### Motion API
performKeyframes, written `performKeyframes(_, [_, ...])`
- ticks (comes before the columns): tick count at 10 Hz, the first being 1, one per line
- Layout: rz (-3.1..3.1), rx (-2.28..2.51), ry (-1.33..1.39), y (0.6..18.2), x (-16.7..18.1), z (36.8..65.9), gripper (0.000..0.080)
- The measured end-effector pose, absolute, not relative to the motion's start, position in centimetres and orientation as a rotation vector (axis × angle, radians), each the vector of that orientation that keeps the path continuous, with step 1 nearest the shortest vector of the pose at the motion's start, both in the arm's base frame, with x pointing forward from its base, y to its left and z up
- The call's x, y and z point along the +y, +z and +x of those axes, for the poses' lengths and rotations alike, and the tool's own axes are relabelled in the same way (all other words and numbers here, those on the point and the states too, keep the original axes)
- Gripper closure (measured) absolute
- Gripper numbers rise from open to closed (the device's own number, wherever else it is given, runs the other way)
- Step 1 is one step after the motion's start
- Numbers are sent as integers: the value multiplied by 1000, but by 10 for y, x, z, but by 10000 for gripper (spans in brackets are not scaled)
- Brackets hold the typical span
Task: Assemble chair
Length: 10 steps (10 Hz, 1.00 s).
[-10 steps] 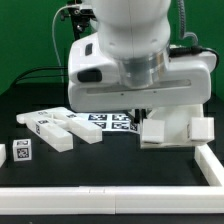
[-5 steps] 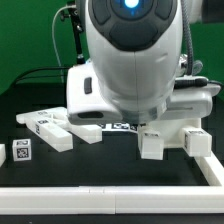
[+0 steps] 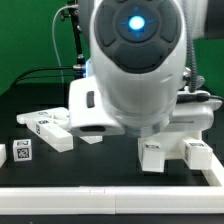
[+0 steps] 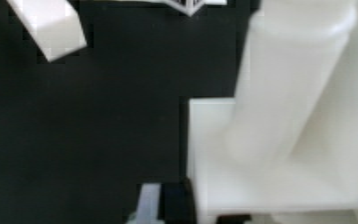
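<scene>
Wide open lane across the lower middle of the frame: bare black table (image 3: 95, 168) runs from the small tagged block (image 3: 22, 151) at lower left over to the chair piece (image 3: 152, 155) at lower right. Left centre is crowded, with long tagged parts (image 3: 45, 128) lying fanned together. The robot arm (image 3: 140, 60) fills the upper centre and right, hiding all behind it. A narrow dark gap shows between the chair piece's two posts. The white rail (image 3: 100, 199) walls off the bottom edge and the lower right corner.
</scene>
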State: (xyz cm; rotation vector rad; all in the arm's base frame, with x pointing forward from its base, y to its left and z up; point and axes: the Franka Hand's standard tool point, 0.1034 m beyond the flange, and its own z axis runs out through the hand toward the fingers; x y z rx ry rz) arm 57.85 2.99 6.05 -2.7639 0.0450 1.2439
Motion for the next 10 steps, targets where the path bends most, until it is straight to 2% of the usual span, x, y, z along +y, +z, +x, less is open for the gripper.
performKeyframes(4, [-2774,61,1252,39,34,572,770])
performKeyframes(8, [-2771,45,1244,36,33,572,770])
performKeyframes(9, [-2777,46,1231,35,33,574,684])
performKeyframes(10, [-2800,50,1180,34,32,580,547])
